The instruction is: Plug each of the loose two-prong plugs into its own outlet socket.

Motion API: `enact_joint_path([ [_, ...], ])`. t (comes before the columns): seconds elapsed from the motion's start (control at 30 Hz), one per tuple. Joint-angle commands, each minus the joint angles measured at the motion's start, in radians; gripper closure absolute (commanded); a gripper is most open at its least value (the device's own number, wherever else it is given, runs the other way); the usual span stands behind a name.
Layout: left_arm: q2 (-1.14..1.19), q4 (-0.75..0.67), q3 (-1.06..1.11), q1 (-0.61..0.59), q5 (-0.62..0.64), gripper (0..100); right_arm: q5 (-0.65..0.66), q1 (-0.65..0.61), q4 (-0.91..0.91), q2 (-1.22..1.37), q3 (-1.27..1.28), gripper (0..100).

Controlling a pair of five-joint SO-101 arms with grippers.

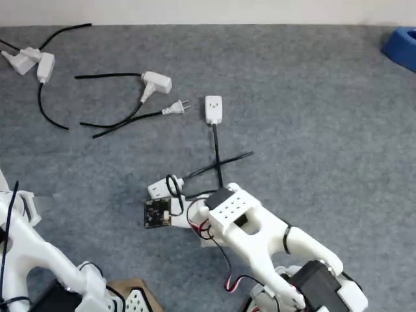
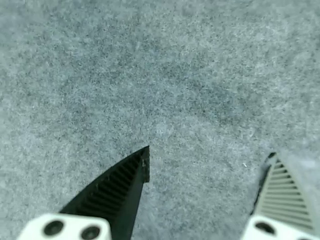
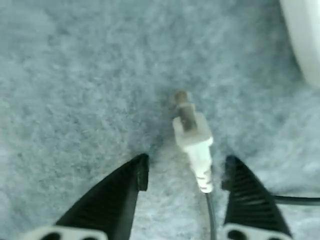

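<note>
Right fingers (image 3: pixel 120 195) spread around 2-prong plug (image 3: pixel 192 137) on carpet (image 3: pixel 75 75).

Grey tabletop, white gear, black cords

I see a mottled, speckled grey tabletop (image 1: pixel 325 130); the two-prong plug (image 3: pixel 192 135) is white with dull metal prongs and a black cord, and the outlet socket (image 1: pixel 213 109) is white on a black cord. My right claw (image 3: pixel 186 159) has two black ribbed fingers, my left claw (image 2: pixel 210 152) one black and one pale beige. The right arm (image 1: pixel 260 240) is white with a red wire; the corner object (image 1: pixel 401 47) is blue.
</note>
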Motion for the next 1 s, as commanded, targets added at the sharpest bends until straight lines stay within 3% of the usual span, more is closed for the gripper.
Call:
enact_joint_path([
  [0.0,-0.013,0.025,-0.008,-0.013,-0.012,65,0.009,0.025,-0.031,0.047,-0.012,80.8],
  [0.13,-0.013,0.025,-0.008,-0.013,-0.012,65,0.008,0.013,-0.031,0.065,-0.024,82.0],
  [0.27,-0.010,0.025,-0.004,-0.007,-0.012,65,-0.041,0.015,-0.031,0.065,-0.024,96.4],
  [0.8,-0.016,0.026,-0.033,-0.038,-0.012,65,-0.559,0.125,-0.035,0.102,-0.099,99.1],
  [0.97,-0.019,0.021,-0.045,-0.035,0.071,65,-0.695,0.137,-0.005,-0.024,-0.177,99.1],
])
